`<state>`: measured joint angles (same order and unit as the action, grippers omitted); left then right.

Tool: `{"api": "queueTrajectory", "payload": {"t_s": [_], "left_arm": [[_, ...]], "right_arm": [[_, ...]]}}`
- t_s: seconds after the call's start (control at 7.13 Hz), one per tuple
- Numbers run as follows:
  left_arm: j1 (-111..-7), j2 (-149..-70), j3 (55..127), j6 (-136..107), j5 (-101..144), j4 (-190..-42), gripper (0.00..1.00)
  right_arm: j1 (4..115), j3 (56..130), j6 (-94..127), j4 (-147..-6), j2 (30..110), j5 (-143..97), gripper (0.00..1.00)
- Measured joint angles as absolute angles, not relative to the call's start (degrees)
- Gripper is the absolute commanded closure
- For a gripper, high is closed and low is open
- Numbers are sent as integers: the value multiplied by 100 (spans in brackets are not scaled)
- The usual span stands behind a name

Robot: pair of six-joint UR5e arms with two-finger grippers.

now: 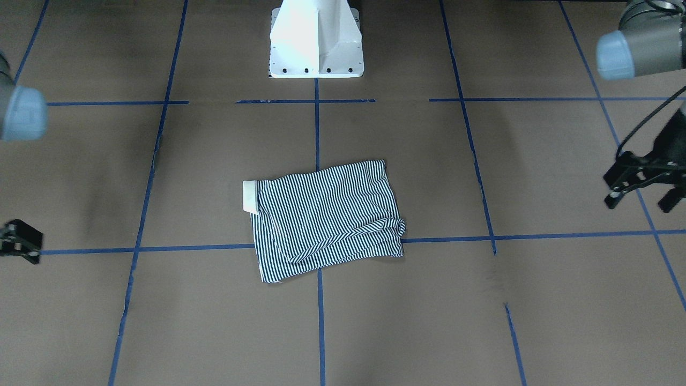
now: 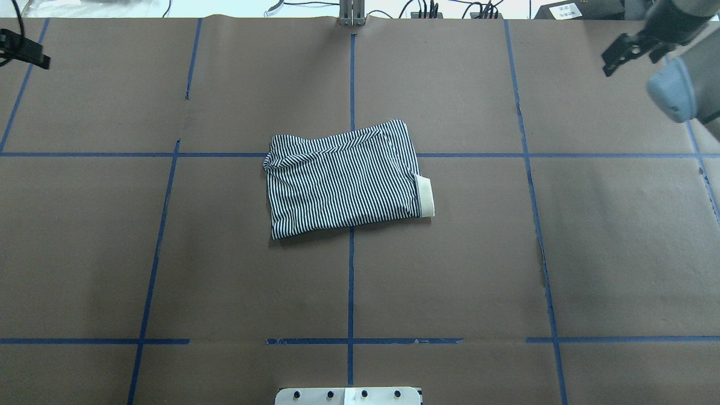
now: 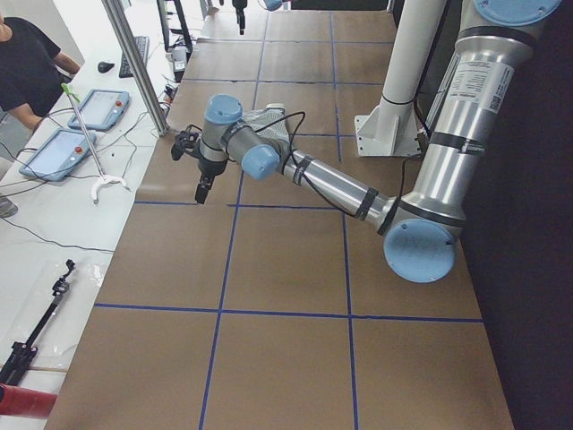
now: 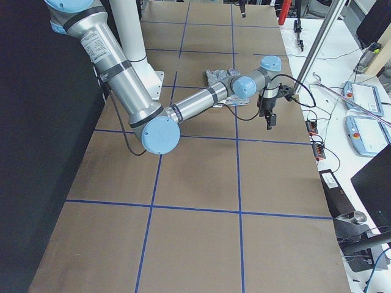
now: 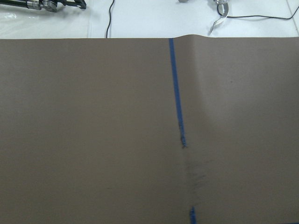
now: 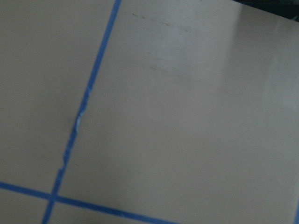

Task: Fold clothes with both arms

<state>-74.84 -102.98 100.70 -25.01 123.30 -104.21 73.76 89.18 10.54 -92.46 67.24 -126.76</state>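
The striped polo shirt [image 1: 327, 220] [image 2: 343, 180] lies folded into a compact rectangle at the middle of the brown table. Its cream collar [image 1: 250, 196] [image 2: 426, 196] sticks out at the end toward my right arm's side. My left gripper [image 1: 639, 203] [image 2: 25, 53] hovers far off at the table's far left corner, open and holding nothing. My right gripper [image 2: 630, 64] [image 1: 21, 244] hangs at the far right corner, open and holding nothing too. Neither touches the shirt. Both wrist views show brown paper and blue tape, the left one also the white bench with cables.
Blue tape lines [image 2: 351, 281] divide the table into a grid. The white pedestal base [image 1: 316, 43] stands at my side's edge. Along the operators' side runs a white bench with teach pendants [image 3: 63, 152] and cables. A person [image 3: 27, 63] sits there.
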Motion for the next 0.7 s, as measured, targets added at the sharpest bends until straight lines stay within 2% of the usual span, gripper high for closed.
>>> {"api": "queueTrajectory", "payload": {"t_s": [0.28, 0.7], "left_arm": [[-8247, -9879, 10028, -632, 12432, -10023, 0], [-8644, -9187, 10046, 538, 12702, -10106, 0]], "right_arm": [[8388, 9077, -342, -9350, 7828, -13315, 0], [9024, 9102, -1127, -9254, 8739, -13454, 0]]}}
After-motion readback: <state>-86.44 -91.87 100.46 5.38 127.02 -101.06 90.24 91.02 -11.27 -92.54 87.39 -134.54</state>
